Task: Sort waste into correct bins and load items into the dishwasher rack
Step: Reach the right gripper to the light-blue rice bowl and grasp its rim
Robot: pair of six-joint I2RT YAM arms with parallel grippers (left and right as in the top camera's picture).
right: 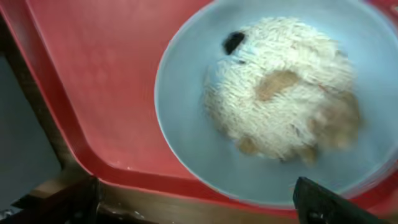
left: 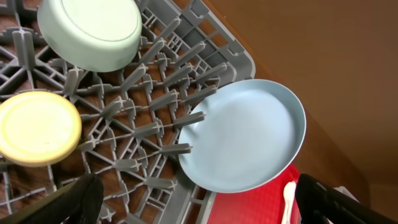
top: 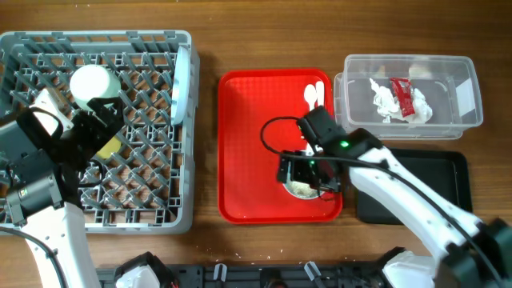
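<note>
One pale blue-green bowl (right: 180, 112) sits on the large red serving tray (top: 240, 144) with a mound of whitish rice-like scraps (right: 280, 87) inside. The right gripper (right: 196, 186) hangs just over it, fingers spread wide and closed on nothing (whether they touch the rim I cannot tell). A second bowl (left: 90, 31) lies upside down in the square grey pegged rack (left: 155, 93), near a small yellow cup (left: 37, 127). A pale blue round plate (left: 245, 137) stands on edge at the rack's tray-side wall. The left gripper (left: 199, 186) hovers above the rack, wide apart and empty. A white plastic spoon and fork (top: 314, 94) lie on the tray. A crumpled white napkin (top: 386, 100) and red sauce packet (top: 408, 98) lie in the clear plastic tub (top: 472, 104), beside the shallow black tray (top: 444, 172).
</note>
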